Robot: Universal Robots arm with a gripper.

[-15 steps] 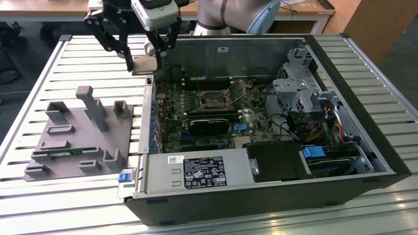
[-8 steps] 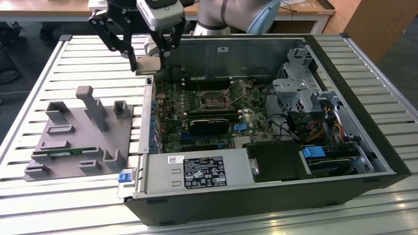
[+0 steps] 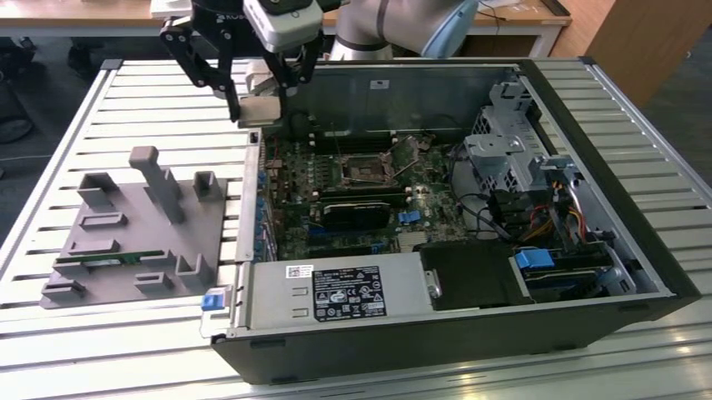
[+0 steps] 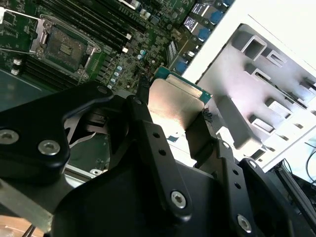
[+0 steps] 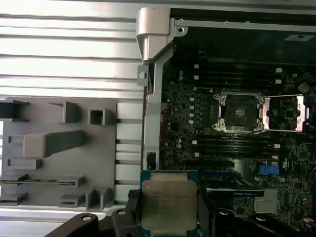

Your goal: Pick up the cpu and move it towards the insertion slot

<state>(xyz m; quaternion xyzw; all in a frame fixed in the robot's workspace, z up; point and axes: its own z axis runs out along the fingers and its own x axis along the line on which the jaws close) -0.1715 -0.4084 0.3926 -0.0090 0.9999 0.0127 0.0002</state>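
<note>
The cpu [image 3: 258, 109] is a flat square chip with a silver top and a green rim. My gripper [image 3: 259, 102] is shut on it, one black finger on each of two opposite edges. It hangs in the air above the open computer case's wall on the exterior view's left, near the back corner. Both wrist views show the cpu [image 4: 174, 100] [image 5: 168, 201] clamped between the fingers [image 4: 146, 123]. The insertion slot [image 3: 365, 170] [image 5: 239, 112] [image 4: 64, 47], a square socket with a dark centre and metal frame, lies on the motherboard to the exterior view's right of the cpu, uncovered.
The open case [image 3: 579, 100] lies on a slatted metal table [image 3: 133, 100]. A grey fixture [image 3: 139, 233] with upright posts and a green memory stick [image 3: 106, 260] sits on the exterior view's left. A black card [image 3: 356, 212], cables and drive bays [image 3: 512, 158] fill the case.
</note>
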